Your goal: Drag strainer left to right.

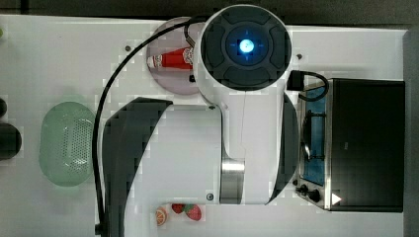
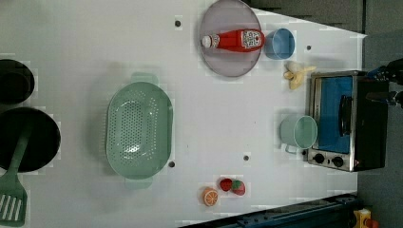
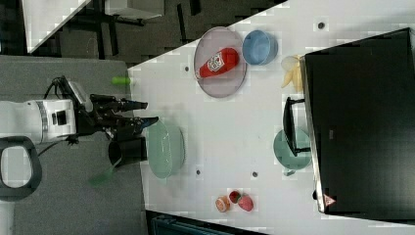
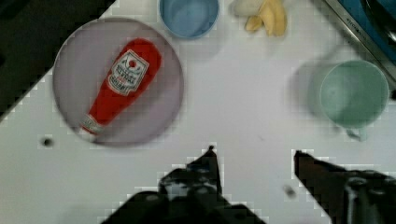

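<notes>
Top view: the white arm hides mid-table; the pale green oval plastic strainer (image 1: 67,143) lies towards the top view's left. Left view: the strainer (image 2: 139,130) sits upright on the white table (image 2: 95,47), its perforated centre whitish. Right view: the black gripper (image 3: 142,112) hovers high above the table, apart from the strainer. Wrist view: the gripper (image 4: 254,156) is spread, holding nothing.

in the top view the arm (image 1: 247,98) hides part of the plate (image 1: 163,79) and the toaster oven's (image 1: 365,143) front.
</notes>
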### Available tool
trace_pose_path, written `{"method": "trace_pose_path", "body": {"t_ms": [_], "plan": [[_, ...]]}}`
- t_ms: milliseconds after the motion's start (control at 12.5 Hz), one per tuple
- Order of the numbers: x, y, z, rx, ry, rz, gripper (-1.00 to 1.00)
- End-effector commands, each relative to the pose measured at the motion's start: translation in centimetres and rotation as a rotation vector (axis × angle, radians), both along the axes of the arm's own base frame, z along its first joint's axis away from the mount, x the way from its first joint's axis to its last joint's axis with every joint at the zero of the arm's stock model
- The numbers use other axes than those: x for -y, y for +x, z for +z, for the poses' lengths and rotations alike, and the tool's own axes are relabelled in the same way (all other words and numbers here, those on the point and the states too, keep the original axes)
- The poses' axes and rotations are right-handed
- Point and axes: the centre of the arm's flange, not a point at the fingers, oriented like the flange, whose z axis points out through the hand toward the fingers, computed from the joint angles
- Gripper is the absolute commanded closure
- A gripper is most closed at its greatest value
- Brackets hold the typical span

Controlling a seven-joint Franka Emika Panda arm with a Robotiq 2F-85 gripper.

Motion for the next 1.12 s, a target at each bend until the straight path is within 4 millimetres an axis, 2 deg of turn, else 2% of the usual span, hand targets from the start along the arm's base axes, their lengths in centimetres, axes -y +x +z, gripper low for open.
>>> {"method": "trace_pose_path", "body": {"t_ms": [80, 240, 400, 480, 640, 800, 960, 1120], "plan": [[1.4, -19.2, 8.9, 0.015, -0.001, -0.189, -0.59], [1.2, -19.1, 8.9, 0.022, -0.002, -0.185, -0.99], [-0.4, -18.5, 8.9, 0.039, -0.011, -0.154, -1.00], [-2.0, -17.9, 8.7, 0.058, -0.015, -0.122, -1.00], [-6.7, -16.5, 7.8, 0.088, -0.046, -0.029, -1.00], [-12.3, -15.2, 5.7, 0.092, -0.082, 0.075, -1.00], [-17.8, -14.1, 2.7, 0.086, -0.107, 0.137, -1.00], [-22.7, -12.9, -1.0, 0.094, -0.101, 0.122, -1.00]]}}
